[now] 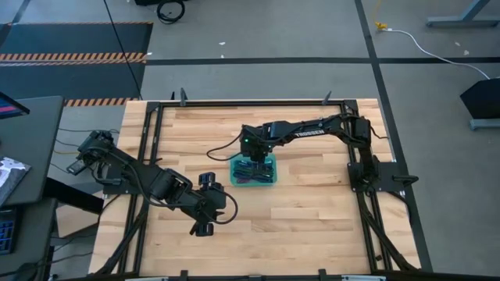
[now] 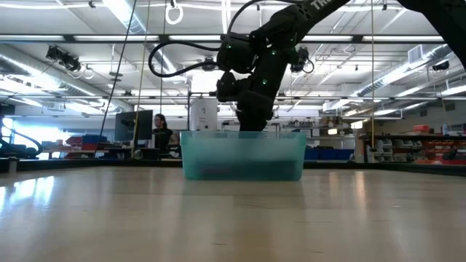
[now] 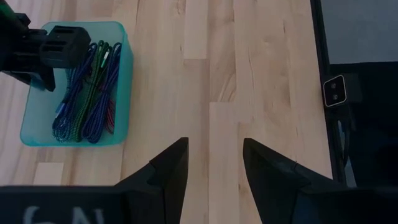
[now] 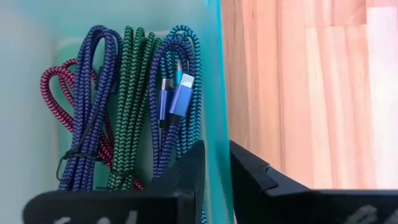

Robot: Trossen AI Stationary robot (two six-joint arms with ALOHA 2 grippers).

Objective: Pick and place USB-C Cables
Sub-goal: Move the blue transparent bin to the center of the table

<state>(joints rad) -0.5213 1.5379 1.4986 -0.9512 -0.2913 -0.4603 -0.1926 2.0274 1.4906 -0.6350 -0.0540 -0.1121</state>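
The USB-C cables lie side by side in the teal tray: maroon, purple, green, teal and blue-violet bundles, also seen as cables and cables. My right gripper is down at the tray's far long wall, its fingers a narrow gap apart, one over the inside and one over the outside. In the low view the right gripper reaches the rim of the tray. My left gripper hangs open over bare wood, near and left of the tray. My right gripper comes from above, pointing down, with one finger inside the tray and one finger outside its far long wall. Whether either finger touches the wall, I cannot tell. It touches no cable.
The tray stands near the table's middle, with bare wood on all sides. A black frame runs around the tabletop, and its near rail with a bracket shows in the left wrist view. A person sits in the room beyond the table.
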